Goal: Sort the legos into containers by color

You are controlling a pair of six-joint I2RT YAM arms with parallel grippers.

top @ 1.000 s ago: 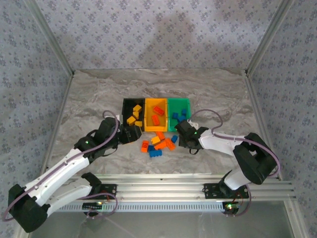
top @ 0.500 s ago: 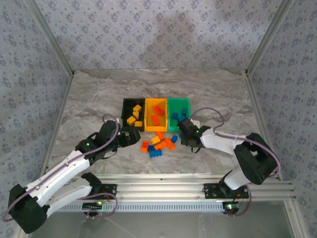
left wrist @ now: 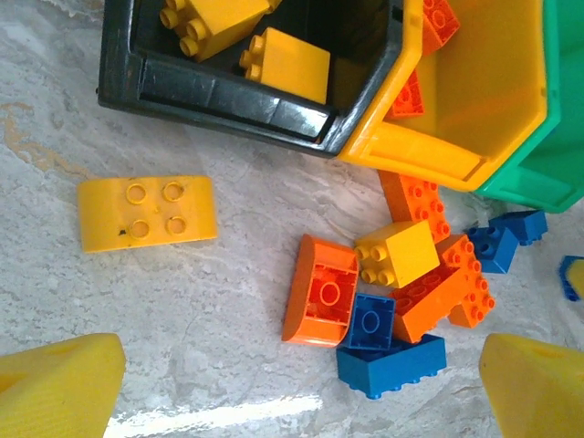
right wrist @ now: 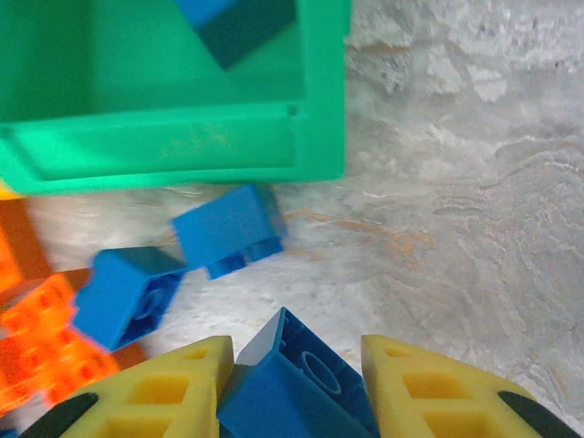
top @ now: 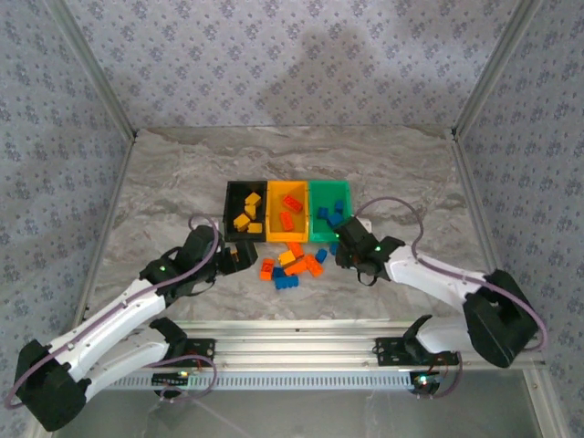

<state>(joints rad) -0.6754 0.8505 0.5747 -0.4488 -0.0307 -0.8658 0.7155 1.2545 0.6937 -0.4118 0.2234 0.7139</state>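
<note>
The containers stand in a joined row: black (top: 230, 210), yellow-orange (top: 272, 212) and green (top: 330, 196). Each holds some legos of one color: yellow, orange-red, blue. A loose pile of legos (top: 292, 265) lies in front of them. My right gripper (right wrist: 297, 365) hangs low over the table before the green bin (right wrist: 182, 151), shut on a tilted blue lego (right wrist: 292, 397) with its hollow underside showing. My left gripper (left wrist: 301, 383) stands wide open over the table, left of the pile. A flat yellow lego (left wrist: 146, 212) lies apart before the black bin (left wrist: 228, 91).
Two loose blue legos (right wrist: 228, 228) (right wrist: 123, 297) lie just ahead of the right fingers. An orange curved lego (left wrist: 319, 290), a yellow one (left wrist: 397, 253) and blue ones (left wrist: 391, 365) crowd the pile. Patterned walls and metal posts enclose the marble table (top: 411, 173).
The right gripper has closed on the blue lego, and its arm has stretched out to the right. The left gripper drew back slightly toward the near edge, still open.
</note>
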